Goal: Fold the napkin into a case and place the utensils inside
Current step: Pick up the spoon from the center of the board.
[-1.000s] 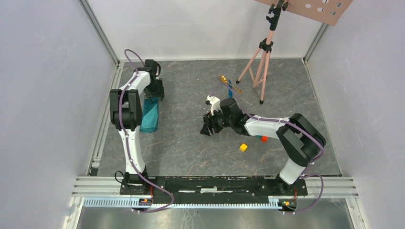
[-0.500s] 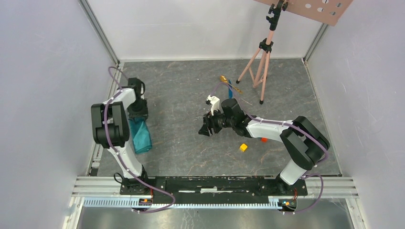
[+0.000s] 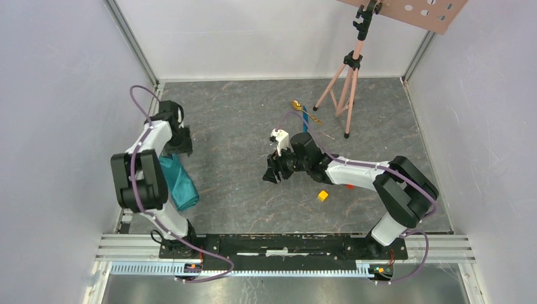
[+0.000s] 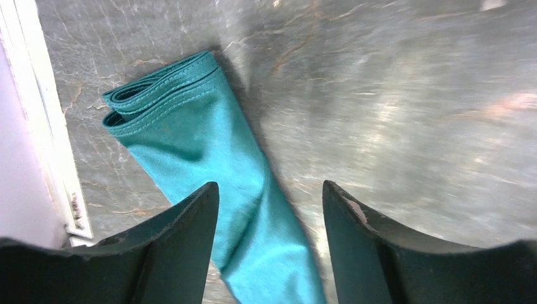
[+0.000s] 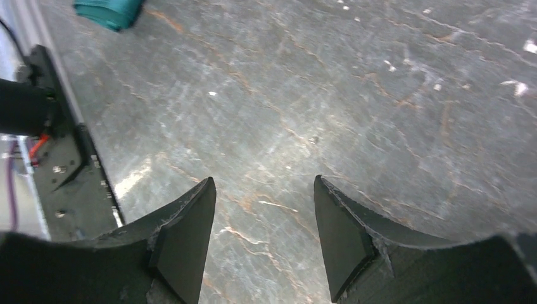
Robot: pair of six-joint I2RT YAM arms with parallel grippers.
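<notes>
The napkin [image 3: 178, 184] is a teal-green cloth folded into a narrow, long, flat case, lying slanted near the table's left edge. In the left wrist view the napkin [image 4: 209, 145] runs from its layered open end at upper left down between my fingers. My left gripper [image 3: 180, 144] [image 4: 271, 187] hovers open over its far end, with neither finger touching it. Mid-table, my right gripper [image 3: 273, 175] [image 5: 265, 183] is open over bare tabletop. One napkin end [image 5: 107, 11] shows at the top left of that view. The utensils, a gold spoon [image 3: 296, 104] and a blue stick [image 3: 306, 118], lie together at the back.
A pink tripod [image 3: 345, 82] stands at the back right, just beside the utensils. A yellow cube [image 3: 323, 196] and a red cube [image 3: 349, 185] sit by the right forearm. A white frame rail [image 4: 44, 126] runs close along the napkin's left side.
The left arm has swung left and toward the near side. The folded napkin has shifted nearer and now lies slanted. The right gripper has barely moved.
</notes>
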